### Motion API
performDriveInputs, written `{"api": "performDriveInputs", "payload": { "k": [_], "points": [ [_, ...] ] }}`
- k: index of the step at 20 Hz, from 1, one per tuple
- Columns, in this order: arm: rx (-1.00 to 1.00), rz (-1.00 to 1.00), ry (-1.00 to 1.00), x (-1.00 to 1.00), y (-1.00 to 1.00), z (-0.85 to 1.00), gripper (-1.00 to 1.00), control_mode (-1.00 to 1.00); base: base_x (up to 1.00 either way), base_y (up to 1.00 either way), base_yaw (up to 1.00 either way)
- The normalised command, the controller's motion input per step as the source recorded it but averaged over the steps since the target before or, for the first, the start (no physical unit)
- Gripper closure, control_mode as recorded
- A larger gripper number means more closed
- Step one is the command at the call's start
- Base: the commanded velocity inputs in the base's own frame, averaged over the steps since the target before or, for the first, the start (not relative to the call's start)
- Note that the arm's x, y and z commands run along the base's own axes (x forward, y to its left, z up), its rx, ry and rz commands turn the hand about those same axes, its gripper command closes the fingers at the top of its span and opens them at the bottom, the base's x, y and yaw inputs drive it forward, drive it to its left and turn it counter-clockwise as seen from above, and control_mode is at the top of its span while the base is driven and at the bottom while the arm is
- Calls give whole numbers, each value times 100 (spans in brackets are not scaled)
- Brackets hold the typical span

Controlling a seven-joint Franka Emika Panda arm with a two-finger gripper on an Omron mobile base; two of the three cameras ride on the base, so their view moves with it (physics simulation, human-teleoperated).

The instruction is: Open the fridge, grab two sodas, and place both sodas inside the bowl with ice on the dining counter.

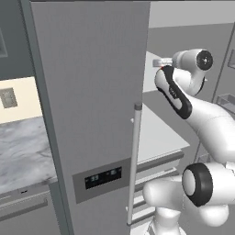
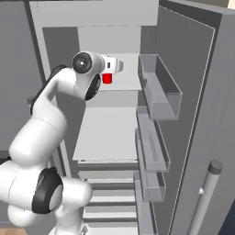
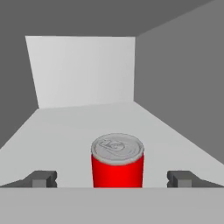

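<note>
The fridge [image 1: 92,92] stands with only its right door swung open. The left door, with its dark display panel [image 1: 103,178] and bar handle [image 1: 135,160], fills the left base view. My arm reaches onto the upper shelf [image 2: 124,80]. There a red soda can [image 3: 117,162] [image 2: 107,78] stands upright, just below my hand. My gripper [image 3: 111,178] [image 2: 117,66] is open, and the can sits centred between its two fingertips [image 3: 43,178], with wide gaps on both sides and no contact. A sliver of the can shows by my gripper in the left base view. The bowl and dining counter are out of view.
Clear door bins [image 2: 158,87] line the open right door, close to my hand's right side. Below lie a wide white shelf [image 2: 110,133] and stacked drawers [image 2: 110,193]. The shelf's back wall [image 3: 83,70] and right wall enclose the can. A marble worktop [image 1: 23,156] lies left of the fridge.
</note>
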Motion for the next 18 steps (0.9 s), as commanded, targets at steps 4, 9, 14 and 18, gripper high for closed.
{"api": "performDriveInputs", "payload": {
  "k": [4, 9, 14, 18],
  "points": [
    [0, 0, 0, 19, 0, -2, -100, -100, 0, 0, 0],
    [0, 0, 0, 21, -1, -8, -100, -100, 0, 0, 0],
    [0, 0, 0, 20, -3, -17, -100, -100, 0, 0, 0],
    [0, 0, 1, 17, 0, -24, 100, -100, 0, 0, 0]
  ]
}}
